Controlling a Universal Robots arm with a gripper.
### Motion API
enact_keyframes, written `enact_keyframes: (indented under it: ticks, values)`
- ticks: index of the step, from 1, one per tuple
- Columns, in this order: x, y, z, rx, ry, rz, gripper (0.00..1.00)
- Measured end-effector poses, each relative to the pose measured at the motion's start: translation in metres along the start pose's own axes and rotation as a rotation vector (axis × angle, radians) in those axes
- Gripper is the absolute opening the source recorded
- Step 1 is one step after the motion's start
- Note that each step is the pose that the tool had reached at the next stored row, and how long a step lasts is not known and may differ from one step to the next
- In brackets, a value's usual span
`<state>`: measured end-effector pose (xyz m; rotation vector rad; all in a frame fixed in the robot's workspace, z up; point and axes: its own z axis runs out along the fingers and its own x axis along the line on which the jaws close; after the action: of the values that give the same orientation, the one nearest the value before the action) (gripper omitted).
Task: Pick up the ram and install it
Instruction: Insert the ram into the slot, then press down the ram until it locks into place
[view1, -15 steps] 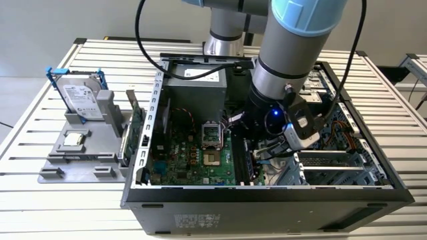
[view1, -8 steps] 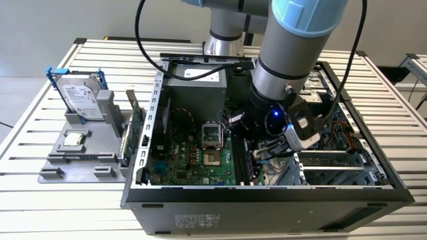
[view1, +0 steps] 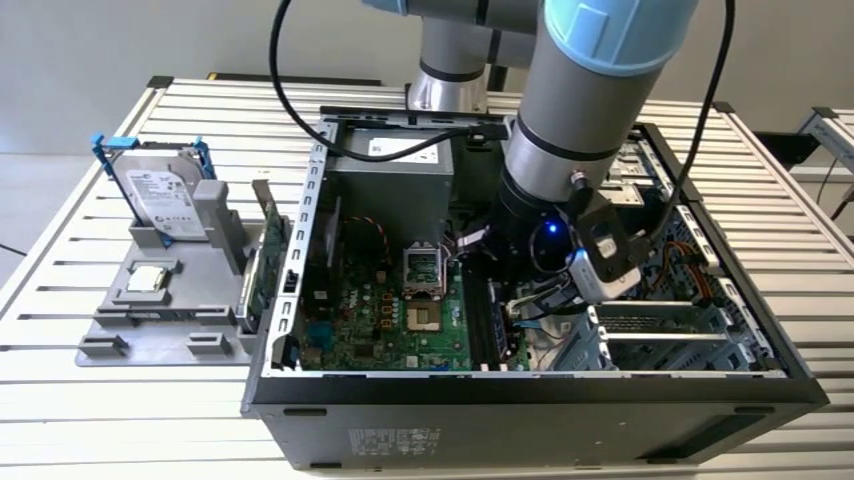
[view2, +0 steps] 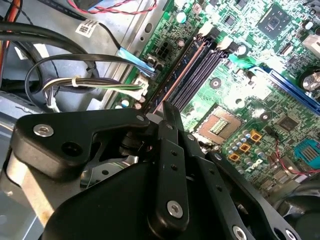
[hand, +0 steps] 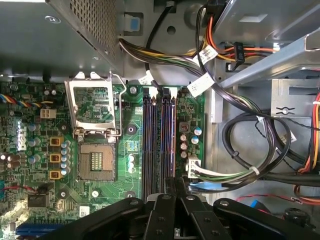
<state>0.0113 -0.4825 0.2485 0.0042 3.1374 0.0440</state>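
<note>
The ram (view2: 182, 70) shows edge-on as a thin brownish strip standing in one of the black slots on the green motherboard (view1: 387, 320). In the first wrist view the ram (hand: 168, 140) lines up with the slot nearest the cable side. My gripper (view2: 165, 107) is low inside the open computer case, with its black fingers pressed together on the near end of the stick. The same closed fingertips (hand: 170, 181) sit right over the slot's end. In the exterior view the gripper (view1: 514, 290) is down among the boards, partly hidden by the wrist camera.
An open CPU socket (hand: 95, 160) lies beside the slots. Bundled cables (hand: 250, 160) and a drive cage (view1: 667, 330) crowd the other side. Outside the case, a grey fixture holds a hard drive (view1: 160, 195) and a green expansion card (view1: 274, 250).
</note>
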Motion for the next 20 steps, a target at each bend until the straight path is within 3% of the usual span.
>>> enact_keyframes:
  ticks: [20]
  values:
    - [0.0000, -0.0038, -0.0001, -0.0001, 0.0000, -0.004, 0.00]
